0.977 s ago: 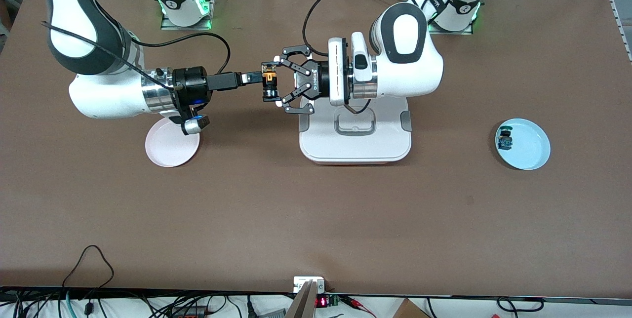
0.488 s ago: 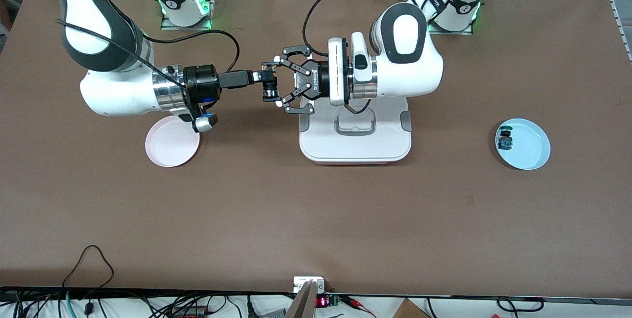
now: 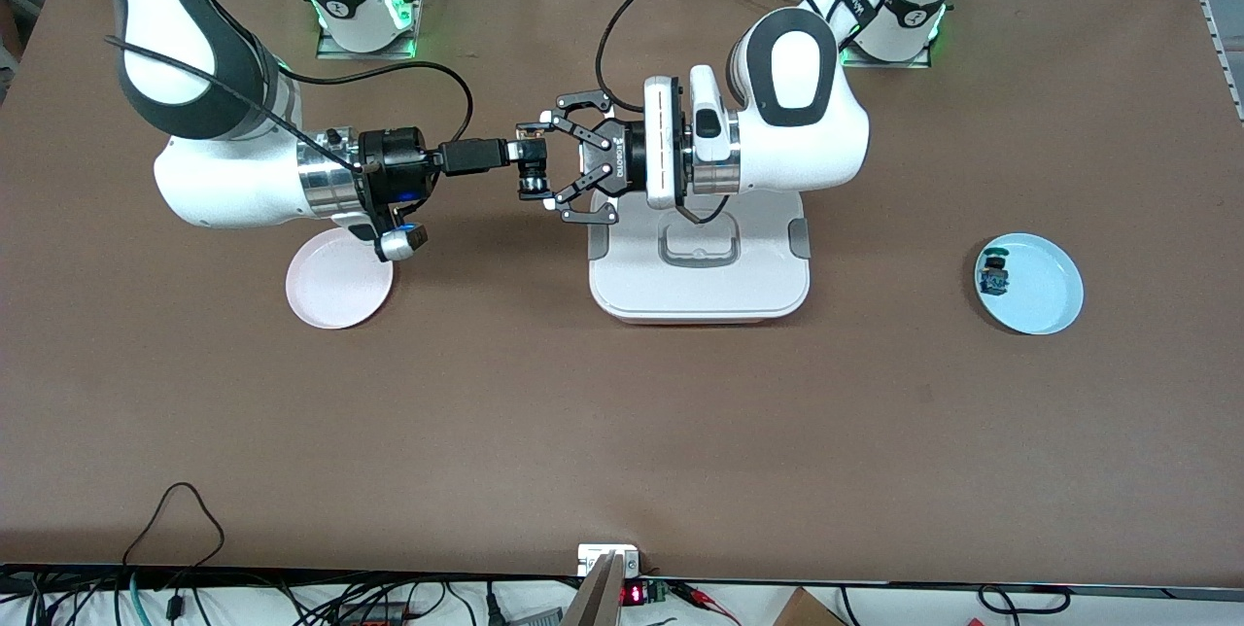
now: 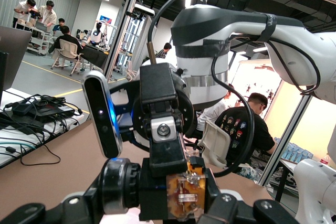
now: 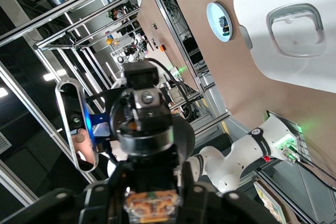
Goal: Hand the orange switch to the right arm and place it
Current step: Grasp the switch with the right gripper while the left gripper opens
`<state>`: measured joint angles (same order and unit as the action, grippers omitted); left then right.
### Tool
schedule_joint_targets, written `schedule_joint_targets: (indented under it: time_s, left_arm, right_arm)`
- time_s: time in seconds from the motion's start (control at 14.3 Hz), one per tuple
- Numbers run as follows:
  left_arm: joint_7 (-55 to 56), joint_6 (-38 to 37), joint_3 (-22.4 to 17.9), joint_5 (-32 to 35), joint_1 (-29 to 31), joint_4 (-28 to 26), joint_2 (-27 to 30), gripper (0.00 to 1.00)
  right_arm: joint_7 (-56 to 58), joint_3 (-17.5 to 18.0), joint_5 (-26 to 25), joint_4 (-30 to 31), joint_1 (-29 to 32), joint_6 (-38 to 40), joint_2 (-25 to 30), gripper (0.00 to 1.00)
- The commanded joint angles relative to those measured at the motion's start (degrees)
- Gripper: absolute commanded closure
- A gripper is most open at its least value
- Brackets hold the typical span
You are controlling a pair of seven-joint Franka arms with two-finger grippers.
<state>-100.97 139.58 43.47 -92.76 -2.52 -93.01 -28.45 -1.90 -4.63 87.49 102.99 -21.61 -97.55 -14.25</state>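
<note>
**Both hands on the switch: the handover hangs on a clean release**

Nearest the front camera the worktop (image 3: 622,432) lies bare brown. Farther up sit three things in a row: a pink plate (image 3: 339,292) toward the right arm's end, a white lidded box (image 3: 698,257) in the middle, and a pale blue plate (image 3: 1030,283) toward the left arm's end, with a small dark blue-green switch (image 3: 993,274) lying in it.

Above the worktop, beside the white box's edge, the two hands meet nose to nose. The orange switch (image 3: 531,169) hangs in the air between them. The left hand (image 3: 552,169), a wide linkage claw, is clenched on it. The right hand (image 3: 523,159), narrow and straight, has its fingers closed onto the same switch. In the left wrist view the switch's tan end (image 4: 185,195) shows pinched between black fingertips.

To my eye the step in hand is the handover itself. It would go best if the right arm stays motionless while the left hand lets go, opening fully before it backs straight away. The piece is tiny, so any sideways tug could twist it out. After that, the pink plate looks like the likely drop spot.
</note>
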Motion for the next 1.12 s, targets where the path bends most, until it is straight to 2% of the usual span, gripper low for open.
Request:
schedule_joint_targets:
  time_s: [0.0, 0.07, 0.14, 0.21, 0.28, 0.77, 1.05]
  left_arm:
    - [-2.12, -0.01, 0.13, -1.81, 0.06, -0.07, 0.59, 0.99]
    - [-2.12, -0.01, 0.13, -1.81, -0.03, -0.07, 0.59, 0.96]
    - [-2.12, -0.01, 0.13, -1.72, -0.12, 0.02, 0.59, 0.84]
    - [-2.12, -0.27, 0.13, -1.63, -0.03, 0.02, 0.50, 0.21]
    - [-2.04, -0.53, 0.13, -1.80, -0.03, 0.02, 0.50, 0.00]
    - [-3.44, -0.98, 0.21, -0.49, 1.02, -0.51, 1.21, 0.00]
    - [-2.92, -5.88, 0.13, -0.14, 3.21, -0.60, 1.29, 0.00]
  right_arm:
    - [-0.65, 0.24, 0.66, 0.02, 0.08, -0.27, 0.36, 0.87]
    - [-0.39, 0.24, 0.66, 0.02, 0.08, -0.27, 0.36, 0.88]
    - [-0.30, 0.24, 0.66, 0.02, 0.08, -0.27, 0.36, 0.89]
    - [-0.04, 0.24, 0.66, 0.02, 0.08, -0.27, 0.36, 0.90]
    - [0.40, 0.24, 0.66, 0.02, 0.08, -0.27, 0.36, 0.90]
    - [1.37, 0.15, 0.49, 0.11, 0.17, -0.27, 0.10, 0.92]
    - [3.48, 0.15, 0.40, 0.46, 1.22, 0.34, 0.19, 0.93]
